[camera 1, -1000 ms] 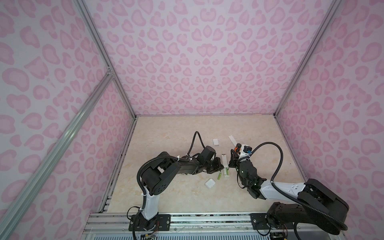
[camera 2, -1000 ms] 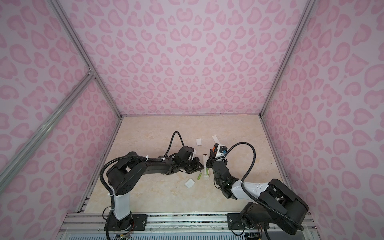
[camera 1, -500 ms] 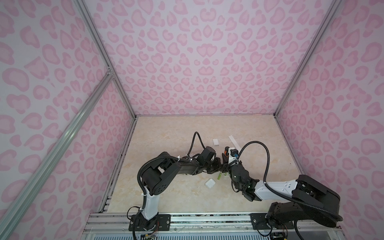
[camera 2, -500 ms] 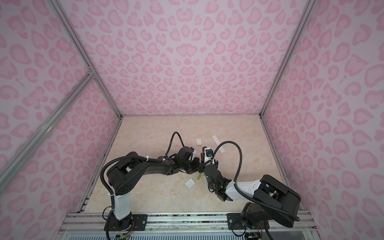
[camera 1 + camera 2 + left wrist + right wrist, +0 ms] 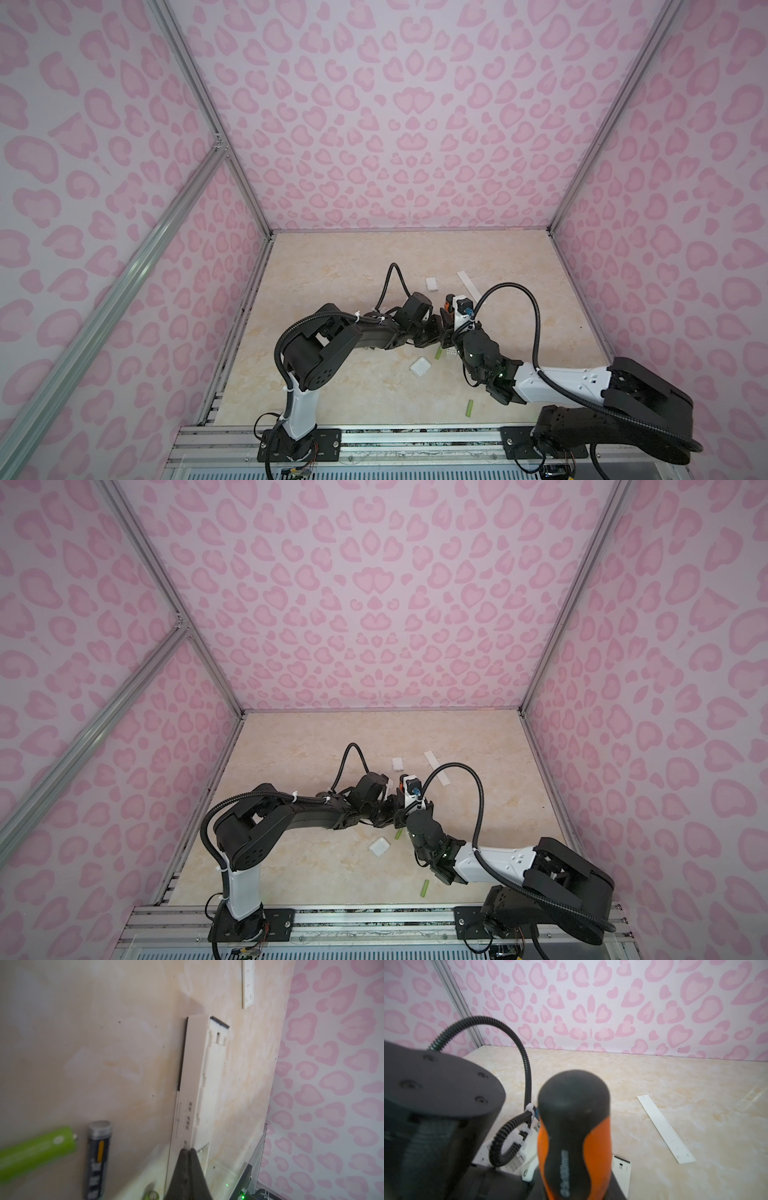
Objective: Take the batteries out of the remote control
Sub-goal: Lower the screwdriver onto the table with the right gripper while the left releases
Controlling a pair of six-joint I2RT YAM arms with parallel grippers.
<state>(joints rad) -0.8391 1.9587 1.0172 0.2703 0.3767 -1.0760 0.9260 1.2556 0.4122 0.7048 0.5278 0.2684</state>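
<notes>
Orange-and-black rubber fills your right wrist view. The screwdriver [image 5: 575, 1126] stands handle-up in the right tool [image 5: 578, 1193], which pinches it low on the grip. I judge this is so the blade can lever cells out of the remote [image 5: 199, 1084].

Your left tool [image 5: 188, 1150] is pressed together with nothing between its tips. It appears to bear on the remote's near end, likely to pin it flat on the surface [image 5: 332, 270] while the blade works.

Both arms reach low and forward with elbows bent, and their wrists meet near the middle of the surface in both top views.

Batteries lie loose on the surface. A green battery [image 5: 37, 1147] and a dark battery [image 5: 97, 1157] sit just beside the remote. In a top view a second green battery [image 5: 470, 408] lies at 6 o'clock from the tools, near the front edge. A square white cover [image 5: 420, 367] rests at 7 o'clock and a white strip [image 5: 468, 286] at 1 o'clock.

You cannot tell from these views whether any cell is left in the open bay.
</notes>
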